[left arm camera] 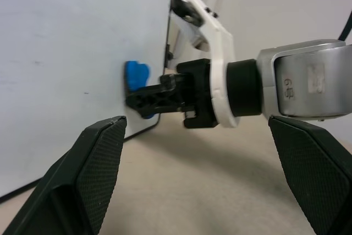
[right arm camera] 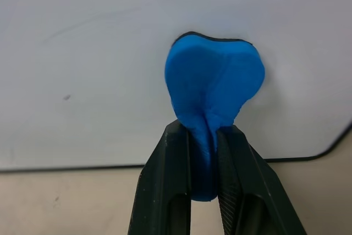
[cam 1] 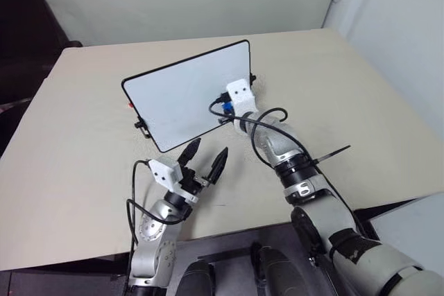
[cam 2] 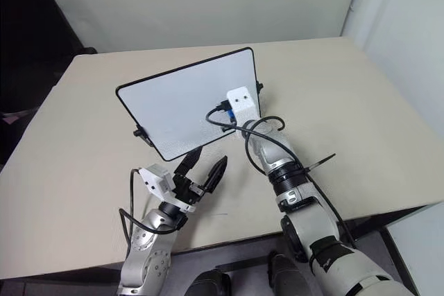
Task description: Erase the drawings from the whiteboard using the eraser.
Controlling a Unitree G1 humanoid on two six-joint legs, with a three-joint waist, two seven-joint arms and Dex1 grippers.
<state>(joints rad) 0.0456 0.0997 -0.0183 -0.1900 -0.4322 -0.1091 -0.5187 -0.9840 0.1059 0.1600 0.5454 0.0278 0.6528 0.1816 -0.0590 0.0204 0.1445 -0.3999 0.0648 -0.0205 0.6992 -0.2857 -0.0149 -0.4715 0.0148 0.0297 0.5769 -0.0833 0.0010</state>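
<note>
Blue foam is bulging out between the two black fingers of the right gripper (right arm camera: 204,152), which is clenching the eraser (right arm camera: 213,89) so hard that it is squeezing into a heart-like shape. The eraser's far face is pressing flat against the whiteboard (cam 1: 182,98) near the board's right-hand rounded corner, as the head views are showing it, so whatever lies beneath it is staying hidden. From the head camera the white gripper housing (cam 1: 239,95) is covering most of the eraser, leaving a sliver of blue. No drawings are making themselves out on the visible white surface; only a faint grey speck (right arm camera: 66,97) is showing. The left gripper (cam 1: 205,158) is hanging just short of the board's near edge over the beige table (cam 1: 76,143), its fingers spreading wide and grasping nothing.
</note>
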